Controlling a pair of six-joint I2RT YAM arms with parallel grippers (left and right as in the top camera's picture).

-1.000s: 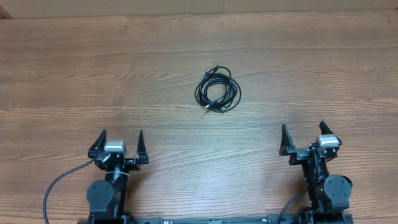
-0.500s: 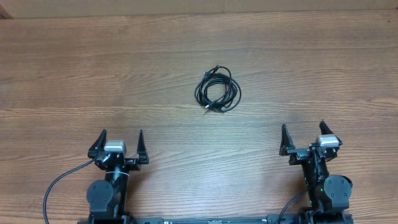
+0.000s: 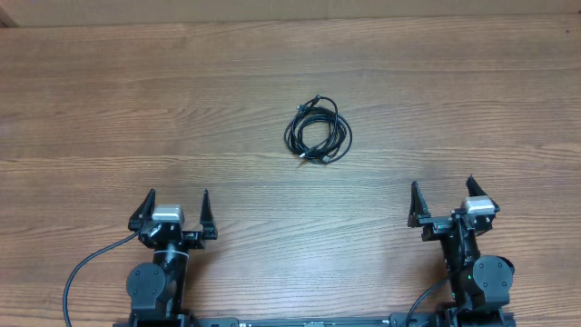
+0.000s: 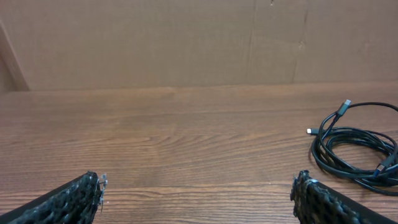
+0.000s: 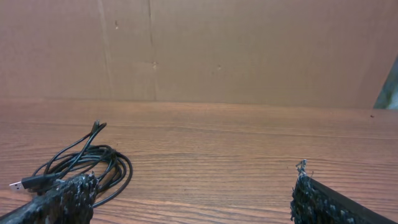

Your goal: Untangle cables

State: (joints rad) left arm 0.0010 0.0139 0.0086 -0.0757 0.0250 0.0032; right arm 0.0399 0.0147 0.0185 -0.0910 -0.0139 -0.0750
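Observation:
A tangled coil of black cables [image 3: 318, 133] lies on the wooden table [image 3: 182, 109], a little above its middle. It shows at the right edge of the left wrist view [image 4: 357, 149] and at the lower left of the right wrist view [image 5: 81, 165], with plug ends sticking out. My left gripper [image 3: 172, 207] is open and empty near the front left. My right gripper [image 3: 442, 198] is open and empty near the front right. Both are well short of the cables.
A brown cardboard wall [image 4: 186, 37] stands along the table's far edge, also in the right wrist view [image 5: 249, 43]. Bare wood surrounds the coil on all sides.

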